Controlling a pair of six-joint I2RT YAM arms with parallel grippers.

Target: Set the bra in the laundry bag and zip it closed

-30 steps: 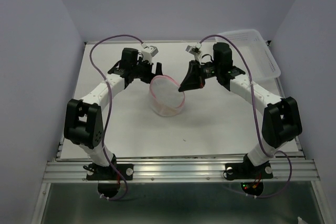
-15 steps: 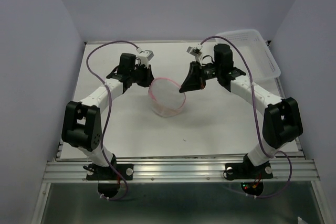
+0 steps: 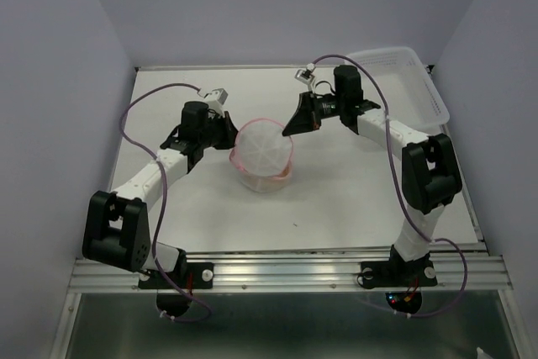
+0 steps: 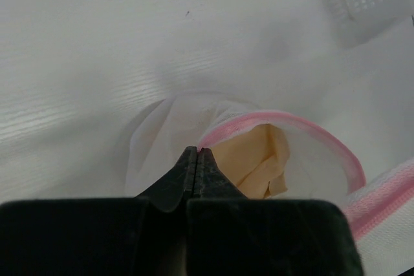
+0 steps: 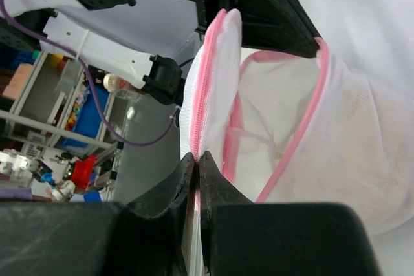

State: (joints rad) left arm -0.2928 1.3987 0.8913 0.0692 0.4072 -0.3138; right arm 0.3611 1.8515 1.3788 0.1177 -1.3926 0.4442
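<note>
Mostly hidden bra point(image 4: 256, 161)
Only a tan fold shows inside the laundry bag point(image 4: 318, 159); from above, the white mesh hides all but a bit of it.

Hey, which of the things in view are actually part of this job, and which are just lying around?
Part of the job:
- laundry bag, standing mid-table
- bra, tan fabric already inside the bag
- left gripper and right gripper, each pinched on the bag's pink rim

Just lying about:
- plastic basket, at the far right corner of the table
</note>
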